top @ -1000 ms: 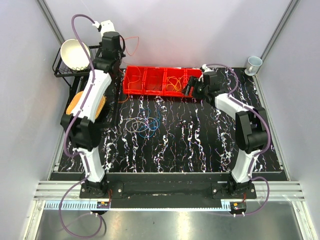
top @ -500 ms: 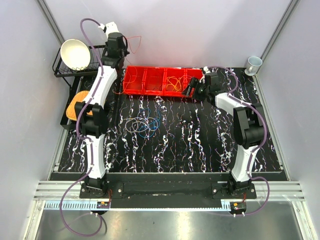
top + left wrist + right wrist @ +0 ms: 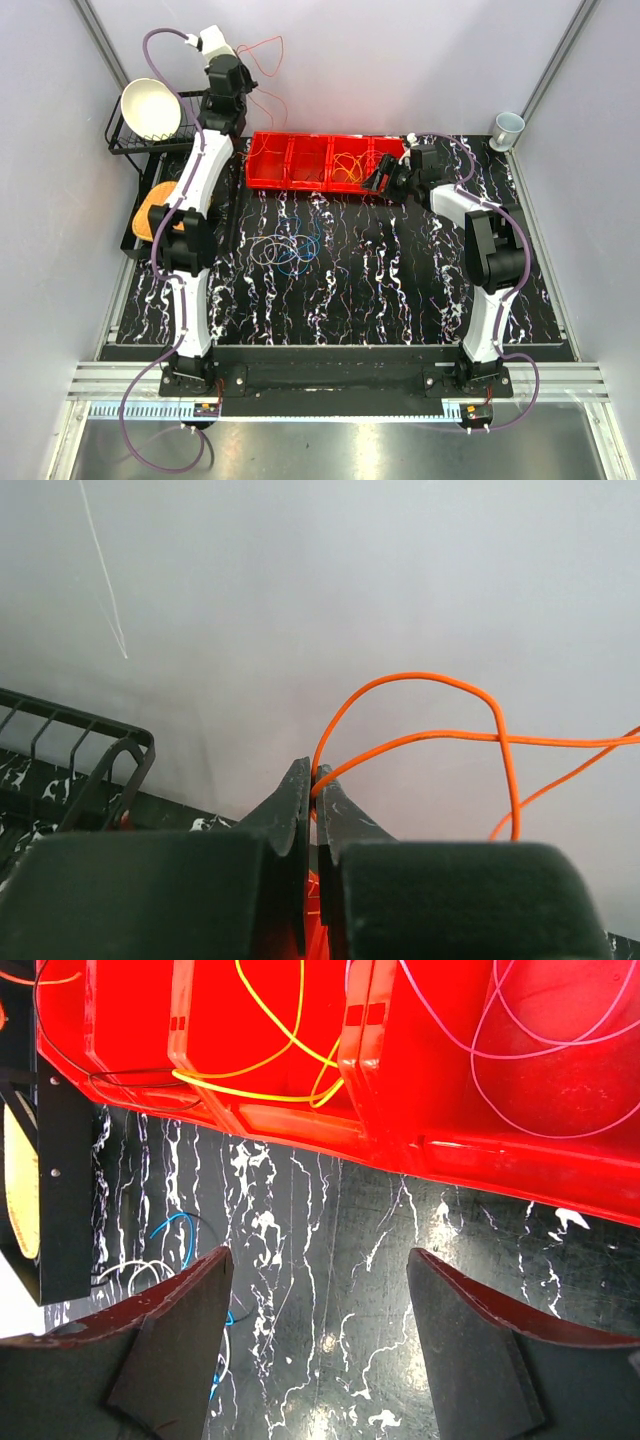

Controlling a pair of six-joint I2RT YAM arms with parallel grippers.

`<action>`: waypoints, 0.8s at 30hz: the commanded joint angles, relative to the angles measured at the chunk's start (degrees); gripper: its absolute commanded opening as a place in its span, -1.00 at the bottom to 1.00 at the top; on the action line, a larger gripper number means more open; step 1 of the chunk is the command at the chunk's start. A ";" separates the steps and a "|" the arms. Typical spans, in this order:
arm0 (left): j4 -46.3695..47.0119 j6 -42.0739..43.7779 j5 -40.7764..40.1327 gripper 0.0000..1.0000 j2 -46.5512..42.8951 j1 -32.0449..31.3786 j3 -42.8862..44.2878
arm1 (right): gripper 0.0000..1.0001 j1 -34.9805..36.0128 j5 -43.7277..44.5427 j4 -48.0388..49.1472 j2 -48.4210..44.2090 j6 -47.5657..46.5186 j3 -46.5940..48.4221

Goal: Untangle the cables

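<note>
Your left gripper (image 3: 313,790), upper left, is clamped on an orange cable (image 3: 430,676). Your right gripper (image 3: 320,1340) stands apart beside the red tray (image 3: 450,1145) edge, above the marbled table (image 3: 330,1260).

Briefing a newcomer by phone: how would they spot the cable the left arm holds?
Find the long red plastic tray at the table's far edge; above its left end the left gripper is raised by the back wall. A thin orange cable loops from its shut fingers, the only one hanging in the air.
</note>
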 commanded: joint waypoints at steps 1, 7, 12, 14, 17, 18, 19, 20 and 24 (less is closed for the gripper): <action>5.57 -1.15 0.59 -1.00 -2.04 0.09 -6.33 | 0.53 -0.41 -2.13 2.02 0.60 0.80 2.34; 6.81 -1.86 -1.34 -1.00 -2.40 0.09 -14.44 | 0.51 -0.49 -2.66 2.20 0.95 0.98 2.42; 6.02 -2.73 -1.87 -1.00 -2.39 0.00 -18.92 | 0.51 -0.58 -3.09 2.29 0.95 1.15 2.42; 5.23 -2.83 -2.74 -1.00 -3.10 -0.09 -19.98 | 0.51 -0.58 -3.18 2.37 1.03 1.24 2.51; 3.65 -3.00 -4.06 -1.00 -4.06 -0.18 -21.74 | 0.51 -0.76 -3.53 2.28 1.30 1.50 2.69; 2.86 -3.09 -4.94 -1.00 -4.07 -0.18 -22.01 | 0.50 -0.67 -3.71 2.37 1.30 1.50 2.69; 1.46 -3.26 -5.90 -1.00 -4.33 -0.26 -22.27 | 0.50 -0.76 -3.80 2.37 1.39 1.59 2.78; 1.27 -3.35 -7.22 -1.00 -4.33 -0.35 -22.71 | 0.50 -0.76 -3.80 2.46 1.39 1.59 2.69; -1.35 -3.88 -7.24 -1.00 -2.75 -0.79 -22.29 | 0.50 -0.67 -3.97 2.46 1.47 1.68 2.60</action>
